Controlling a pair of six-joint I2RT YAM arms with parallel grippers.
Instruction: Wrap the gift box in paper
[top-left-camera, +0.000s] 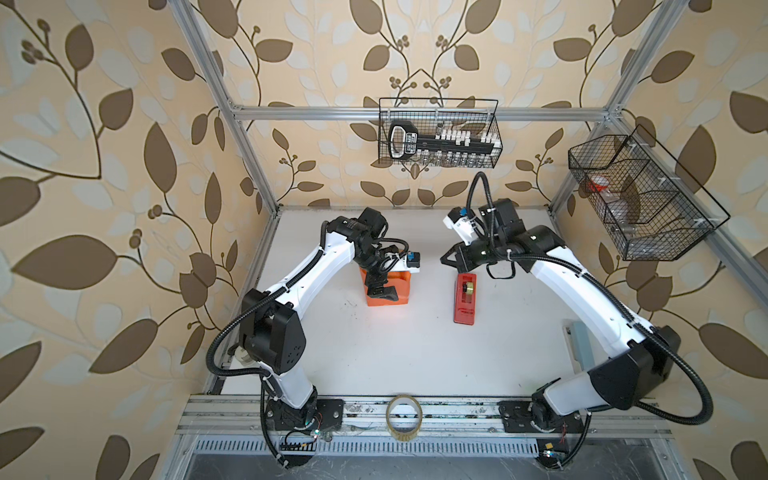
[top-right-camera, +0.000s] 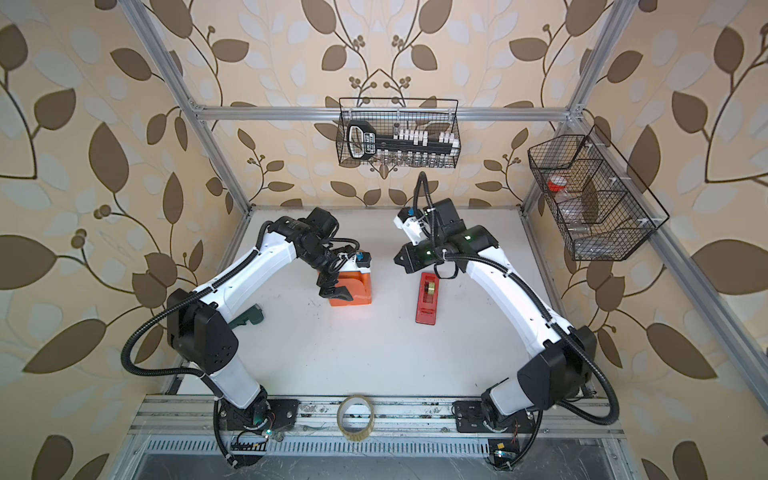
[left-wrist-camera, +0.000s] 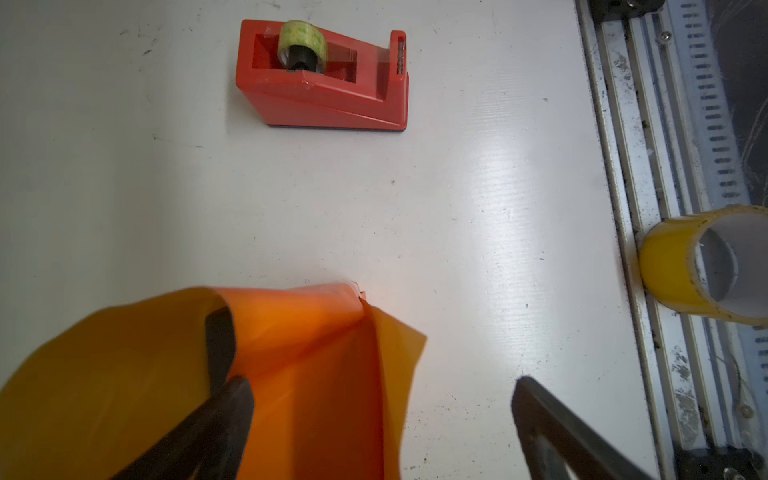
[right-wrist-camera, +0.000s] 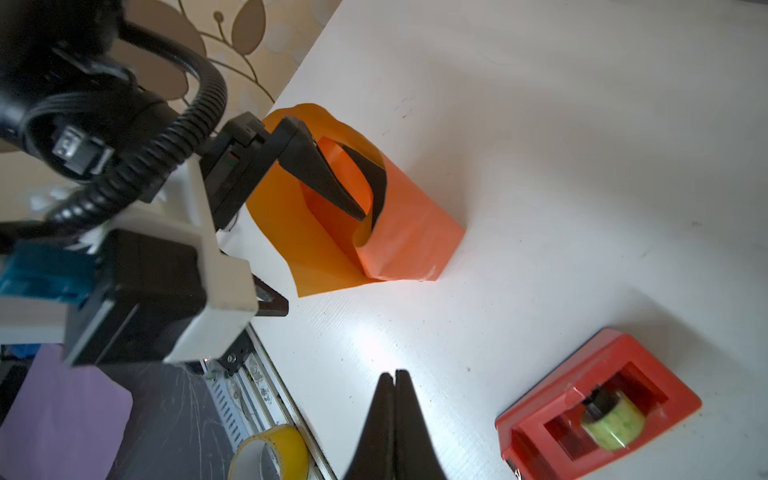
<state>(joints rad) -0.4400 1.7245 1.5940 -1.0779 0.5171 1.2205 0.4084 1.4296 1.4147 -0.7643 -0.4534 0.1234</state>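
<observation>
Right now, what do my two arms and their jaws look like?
The left arm and right arm match: white link shells, black joint housings. Black corrugated conduit loops beside each. The jaws are matte black, tapering to pointed wedges. Each wrist carries a white camera bracket with a blue connector.

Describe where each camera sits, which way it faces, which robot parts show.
Top views: overhead, looking down at table; left arm, right arm, left gripper, right gripper.
Left wrist: on left arm, past open fingers toward paper, tape dispenser.
Right wrist: on right arm, past shut fingers toward paper, left gripper.
Shared by all: paper, tape dispenser.
</observation>
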